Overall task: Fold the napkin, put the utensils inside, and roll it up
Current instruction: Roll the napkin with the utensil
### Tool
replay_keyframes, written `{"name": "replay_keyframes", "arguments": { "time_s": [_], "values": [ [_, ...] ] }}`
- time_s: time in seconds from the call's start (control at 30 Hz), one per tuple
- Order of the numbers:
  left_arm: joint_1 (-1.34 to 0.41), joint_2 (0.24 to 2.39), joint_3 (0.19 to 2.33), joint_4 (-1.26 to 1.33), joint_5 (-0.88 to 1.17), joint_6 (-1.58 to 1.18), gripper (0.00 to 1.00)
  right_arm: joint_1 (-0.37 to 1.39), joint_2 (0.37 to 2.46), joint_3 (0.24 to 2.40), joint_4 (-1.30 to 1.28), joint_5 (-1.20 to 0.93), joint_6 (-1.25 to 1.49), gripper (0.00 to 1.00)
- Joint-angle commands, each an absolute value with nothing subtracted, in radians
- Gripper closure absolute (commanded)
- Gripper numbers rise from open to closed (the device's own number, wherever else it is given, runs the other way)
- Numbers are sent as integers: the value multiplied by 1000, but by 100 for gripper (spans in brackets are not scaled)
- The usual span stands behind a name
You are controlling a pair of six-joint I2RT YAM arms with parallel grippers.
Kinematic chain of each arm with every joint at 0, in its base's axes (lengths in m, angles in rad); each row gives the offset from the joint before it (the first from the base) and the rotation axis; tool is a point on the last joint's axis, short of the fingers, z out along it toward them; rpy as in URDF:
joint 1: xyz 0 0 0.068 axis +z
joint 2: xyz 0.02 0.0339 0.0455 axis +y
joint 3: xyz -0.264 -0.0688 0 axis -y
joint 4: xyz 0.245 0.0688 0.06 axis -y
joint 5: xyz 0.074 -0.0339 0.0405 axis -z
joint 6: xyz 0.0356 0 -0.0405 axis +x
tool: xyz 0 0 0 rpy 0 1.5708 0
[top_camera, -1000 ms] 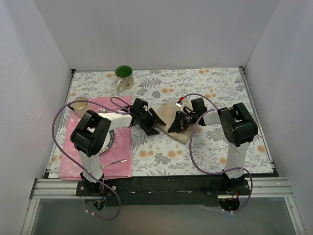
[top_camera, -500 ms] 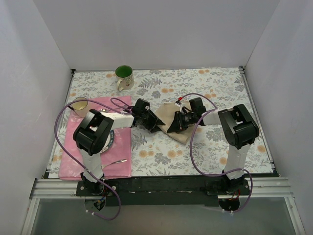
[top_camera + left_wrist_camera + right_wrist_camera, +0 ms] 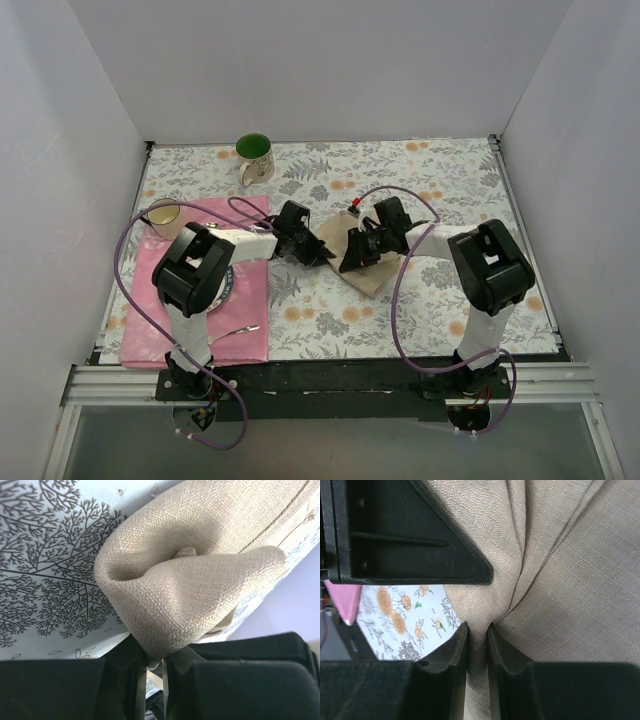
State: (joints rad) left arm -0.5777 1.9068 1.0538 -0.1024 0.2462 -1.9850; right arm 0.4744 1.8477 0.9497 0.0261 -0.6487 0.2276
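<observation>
The tan napkin (image 3: pixel 372 268) lies bunched on the floral tablecloth at mid-table. My left gripper (image 3: pixel 327 254) is shut on its left corner; in the left wrist view a fold of the napkin (image 3: pixel 190 585) runs down between the jaws of the left gripper (image 3: pixel 154 662). My right gripper (image 3: pixel 351 260) is shut on a gathered ridge of the cloth just to the right, and the right wrist view shows the napkin (image 3: pixel 560 580) pinched in the right gripper (image 3: pixel 477 632). The two grippers almost touch. One silver utensil (image 3: pixel 238 329) lies on the pink placemat's near edge.
A pink placemat (image 3: pixel 150 335) with a plate (image 3: pixel 229 283) lies under the left arm. A glass (image 3: pixel 163 215) stands at its far corner, and a green-lined mug (image 3: pixel 254 157) stands behind it. The white walls enclose the table on three sides.
My left gripper has slid right and closed on the napkin's corner. The right gripper, still holding the cloth, has shifted a little left and away from me.
</observation>
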Motion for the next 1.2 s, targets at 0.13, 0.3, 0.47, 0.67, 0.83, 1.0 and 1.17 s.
{"name": "replay_keyframes", "arguments": {
  "time_s": [0.13, 0.3, 0.47, 0.67, 0.83, 1.0, 1.17],
  "values": [
    [-569, 1928, 1104, -267, 117, -1907, 100, 590, 1692, 1072, -328, -183, 3, 52],
    [-569, 1921, 1103, -284, 118, -1911, 100, 745, 1612, 1074, -331, 63, -70, 34],
    [-569, 1924, 1109, -282, 140, -1924, 100, 867, 1578, 1000, -213, 259, -94, 28],
    [-569, 1917, 1106, -276, 160, -1934, 100, 942, 1592, 907, -39, 425, -101, 28],
    [-565, 1916, 1085, -259, 187, -1956, 100, 965, 1626, 877, 49, 437, -92, 32],
    [-561, 1913, 1074, -250, 201, -1965, 100, 973, 1681, 873, 89, 405, -75, 32],
    [-552, 1904, 1072, -253, 210, -1960, 100, 969, 1730, 870, 83, 408, -25, 37]
  ]
}}
